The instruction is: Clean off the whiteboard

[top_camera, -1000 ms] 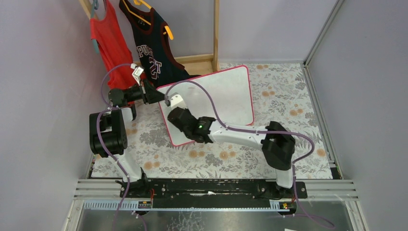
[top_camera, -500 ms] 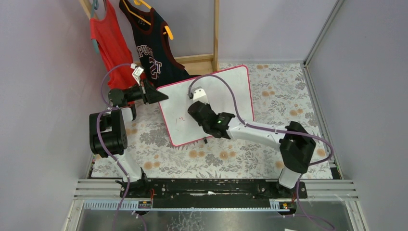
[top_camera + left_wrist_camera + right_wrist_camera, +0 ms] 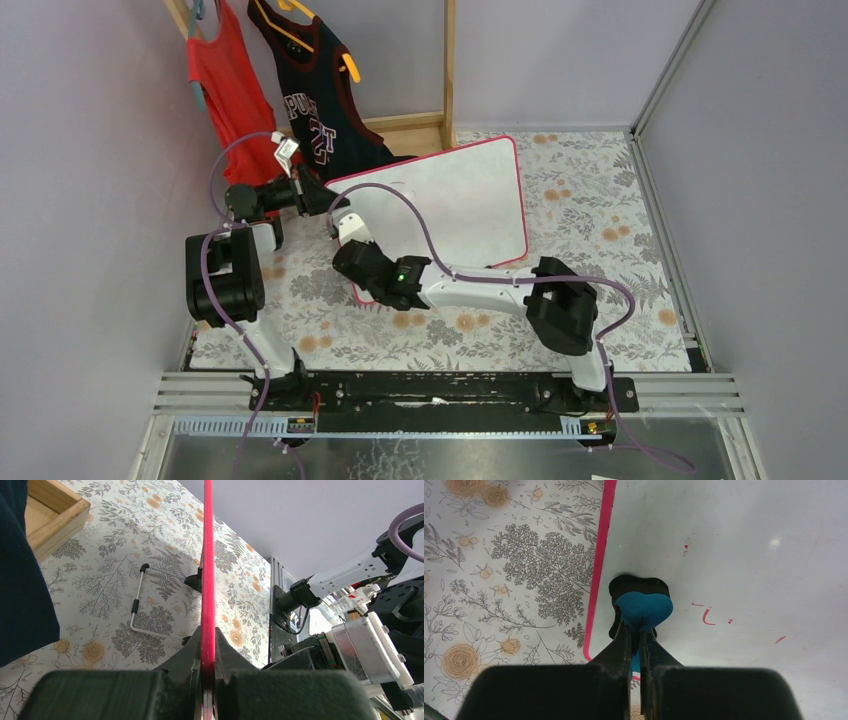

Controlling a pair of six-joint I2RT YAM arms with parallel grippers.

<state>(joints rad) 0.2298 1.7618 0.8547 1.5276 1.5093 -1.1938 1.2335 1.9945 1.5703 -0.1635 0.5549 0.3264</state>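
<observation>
Left claw (image 3: 207, 666): we see both fingers clamped tight on the pink-red frame of the whiteboard (image 3: 455, 195), at its far-left corner in the top view.
Right claw (image 3: 636, 637): we see it pinched on an eraser (image 3: 643, 609), blue body with a black pad; the pad looks pressed on the board face.
Eraser spot: near the board's lower-left corner, just inside the left frame strip.
Board place: we find it on the floral table cover (image 3: 600, 190), left of centre, in front of the wooden rack (image 3: 449, 70).
Board long axis: we read it running left to right in the top view, with the right end swung a bit farther from the arm bases.
Board facing: white face turned up and toward the arm bases, top edge leaning back. From the left wrist we see it edge-on, a thin pink line running away from the claw.
Board prop: a wire stand (image 3: 136, 611) with black ends lies on the cover behind the board; we cannot tell whether it bears the board.
Marks: a few small red strokes (image 3: 707, 617) just right of the eraser, with red specks above it; elsewhere the face in the right wrist view looks white.
Backdrop: a red shirt (image 3: 225, 95) and a dark jersey (image 3: 320, 110) hang on the rack, behind the left claw.
</observation>
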